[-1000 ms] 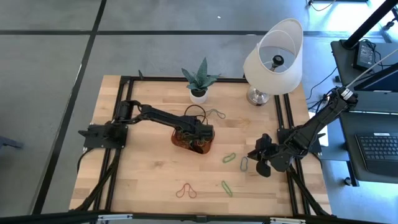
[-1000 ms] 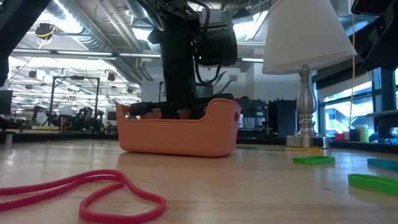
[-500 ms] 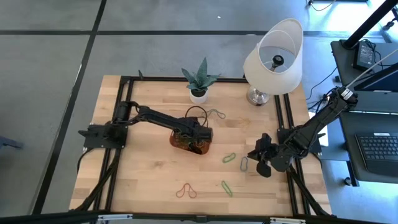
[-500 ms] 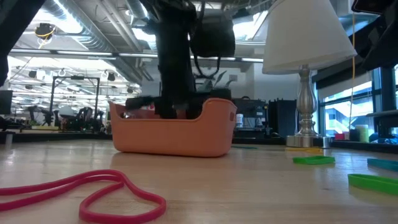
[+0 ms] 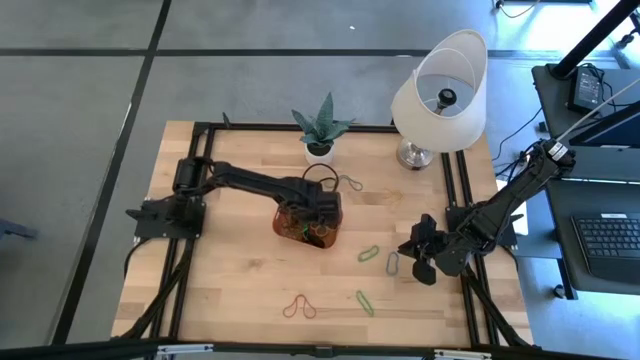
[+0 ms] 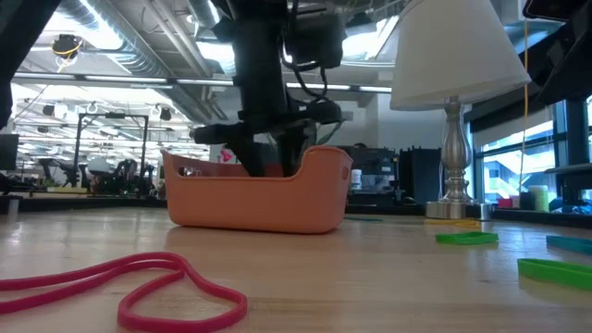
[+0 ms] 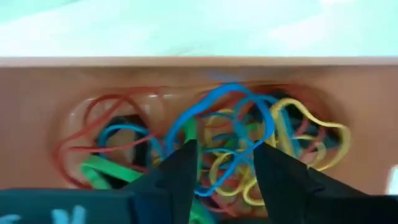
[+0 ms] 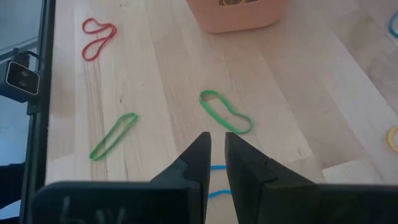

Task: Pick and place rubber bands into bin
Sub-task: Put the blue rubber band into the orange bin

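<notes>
left claw: yours hangs over the bin, fingers spread apart, nothing between them; the tips sit just above the pile inside.
bin: mid-tabletop, orange-red, just in front of the plant pot.
rubber bands in bin: tangled heap, blue, red, yellow, green, black; count cannot be told.
loose bands: six counted in the high view, red twisted one near the front edge, green beside it, green and a pale one between bin and right claw. One more thin loop behind the bin, and a faint yellow one toward the lamp.
right claw: parked at the right edge, fingers nearly together, a narrow gap, holding nothing.
open room: you have a bare front-left tabletop; lamp crowds the far-right corner.
</notes>
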